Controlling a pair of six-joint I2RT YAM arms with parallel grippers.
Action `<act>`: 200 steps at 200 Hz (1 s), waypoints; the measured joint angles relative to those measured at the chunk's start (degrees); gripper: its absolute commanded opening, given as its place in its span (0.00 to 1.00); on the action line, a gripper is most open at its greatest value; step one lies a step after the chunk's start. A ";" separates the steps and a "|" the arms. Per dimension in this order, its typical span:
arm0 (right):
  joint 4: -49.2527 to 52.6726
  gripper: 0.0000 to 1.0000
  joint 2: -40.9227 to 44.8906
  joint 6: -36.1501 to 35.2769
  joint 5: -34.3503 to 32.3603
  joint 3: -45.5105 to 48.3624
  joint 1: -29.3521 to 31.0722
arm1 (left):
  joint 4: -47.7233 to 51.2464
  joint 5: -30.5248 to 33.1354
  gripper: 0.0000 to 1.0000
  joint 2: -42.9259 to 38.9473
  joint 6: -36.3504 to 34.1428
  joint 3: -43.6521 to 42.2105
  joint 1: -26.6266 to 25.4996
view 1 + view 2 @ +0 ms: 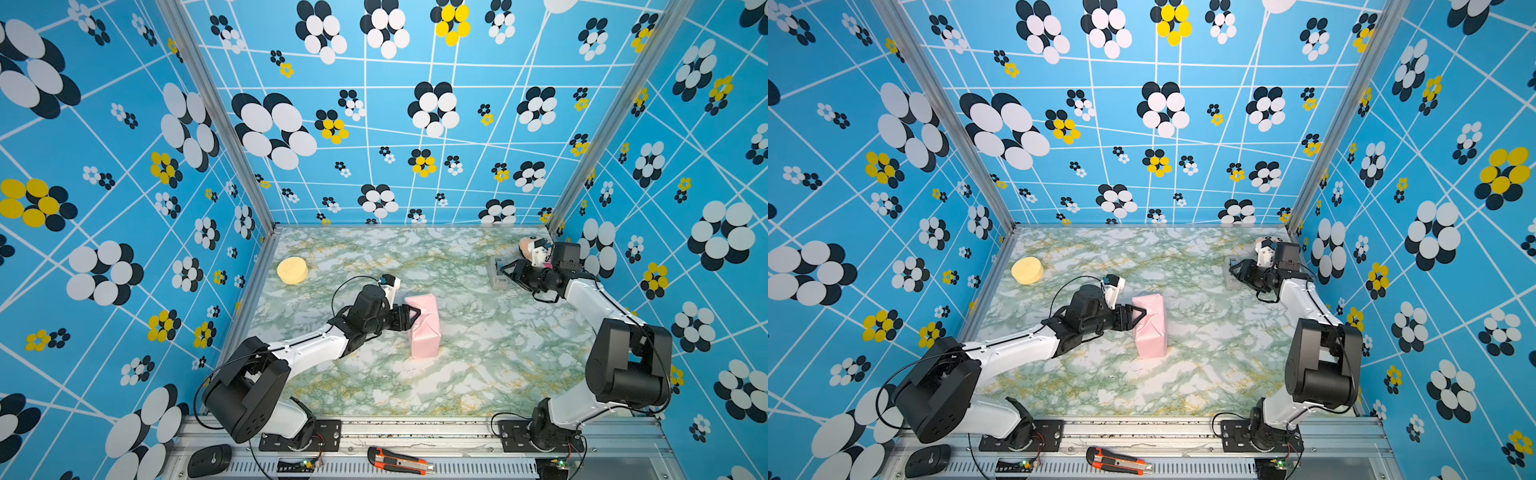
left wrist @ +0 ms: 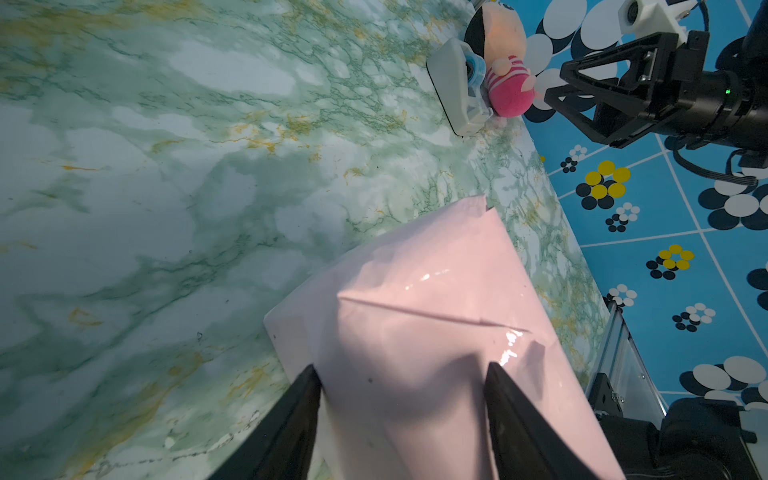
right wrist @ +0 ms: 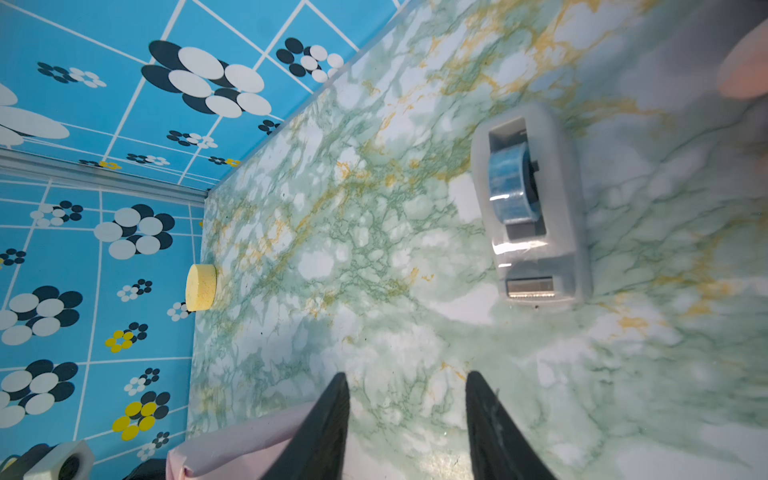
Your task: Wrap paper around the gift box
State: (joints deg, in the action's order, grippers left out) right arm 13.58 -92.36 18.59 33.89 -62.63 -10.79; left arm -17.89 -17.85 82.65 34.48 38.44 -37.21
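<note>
touching the paper (image 2: 415, 270), left gripper (image 2: 401, 370) half open

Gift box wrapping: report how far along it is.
Done: the paper forms a closed parcel, flaps folded. In hand: the left gripper sits against the parcel, jaws apart, grip unclear; the right gripper hovers open and empty near the tape dispenser. Left: probably taping the flaps and letting go.

No writing, label or number could be read in any view. Any marks on the utility knife (image 1: 399, 460) at the near edge were too small to tell.
</note>
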 measured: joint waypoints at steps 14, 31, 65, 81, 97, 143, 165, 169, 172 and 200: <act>-0.83 0.46 -1.64 -0.42 0.50 -1.20 -0.68 | 0.09 0.02 0.63 -0.02 0.00 0.04 0.00; -1.64 0.44 -3.80 -0.85 1.49 -2.78 -1.38 | 0.15 0.11 0.63 -0.09 -0.04 0.07 0.00; -2.47 0.42 -9.94 -1.99 3.17 -6.97 -3.08 | 0.83 0.35 0.63 -0.33 -0.22 0.22 0.00; -2.23 0.42 -12.76 -3.28 3.80 -8.94 -3.67 | 1.14 0.39 0.63 -0.33 -0.61 0.35 0.00; -1.81 0.42 -14.93 -4.50 4.22 -10.51 -3.93 | 1.20 0.48 0.63 -0.33 -0.66 0.42 0.00; 1.22 0.42 -20.61 -8.85 7.17 -15.89 -3.98 | 1.25 0.68 0.63 -0.33 -0.66 0.48 0.00; 2.60 0.41 -22.56 -9.90 8.66 -17.16 -3.98 | 1.79 0.74 0.63 -0.33 -0.87 0.76 -0.04; 2.67 0.41 -22.80 -10.10 8.92 -17.22 -3.98 | 1.79 0.74 0.63 -0.33 -0.92 0.79 -0.04; 2.78 0.41 -22.93 -10.10 9.05 -17.27 -3.98 | 1.84 0.74 0.63 -0.31 -0.98 0.81 -0.04; 3.87 0.41 -24.15 -10.71 10.01 -17.53 -3.98 | 2.21 0.74 0.63 -0.31 -1.05 1.01 -0.04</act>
State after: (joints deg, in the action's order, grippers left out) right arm 17.45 -116.51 7.88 43.90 -80.16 -14.76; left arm -15.68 -17.10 82.35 33.43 39.44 -37.26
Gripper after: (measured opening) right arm 0.408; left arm 0.634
